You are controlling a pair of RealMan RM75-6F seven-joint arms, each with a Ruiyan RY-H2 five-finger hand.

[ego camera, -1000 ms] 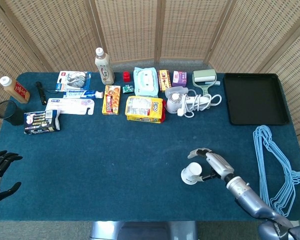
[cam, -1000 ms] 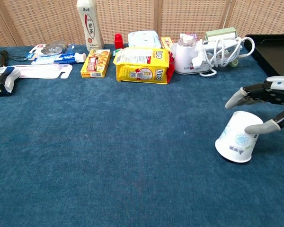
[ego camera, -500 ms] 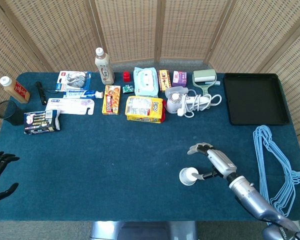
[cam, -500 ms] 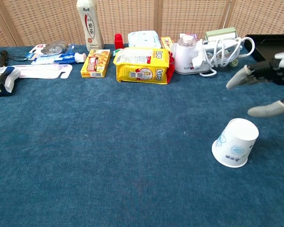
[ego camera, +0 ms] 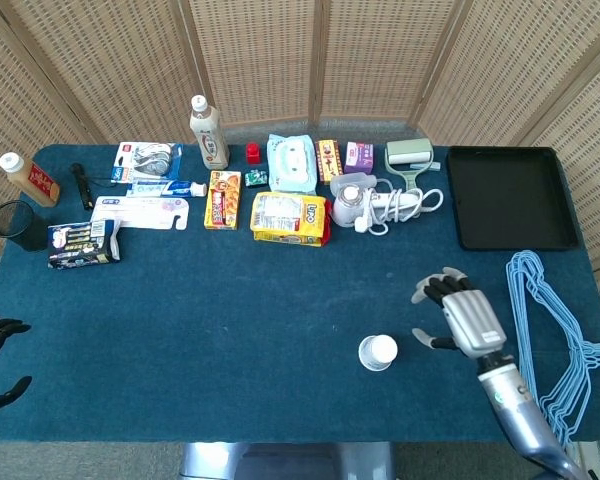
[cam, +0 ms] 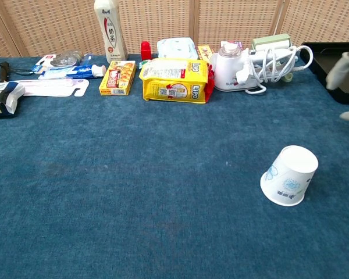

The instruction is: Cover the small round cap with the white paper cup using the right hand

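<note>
Staged tabletop, wicker screen (ego camera: 280,50), toiletries

White paper cup (cam: 289,176), blue print; dark blue tablecloth (cam: 134,192); yellow snack bag (cam: 174,80)

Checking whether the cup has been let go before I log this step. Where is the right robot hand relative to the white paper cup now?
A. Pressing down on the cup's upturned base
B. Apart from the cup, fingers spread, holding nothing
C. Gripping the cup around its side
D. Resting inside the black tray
B: in the head view the right robot hand sits clear of the white paper cup, fingers spread and empty, with blue cloth between them; the cup stands mouth-down alone.
</note>
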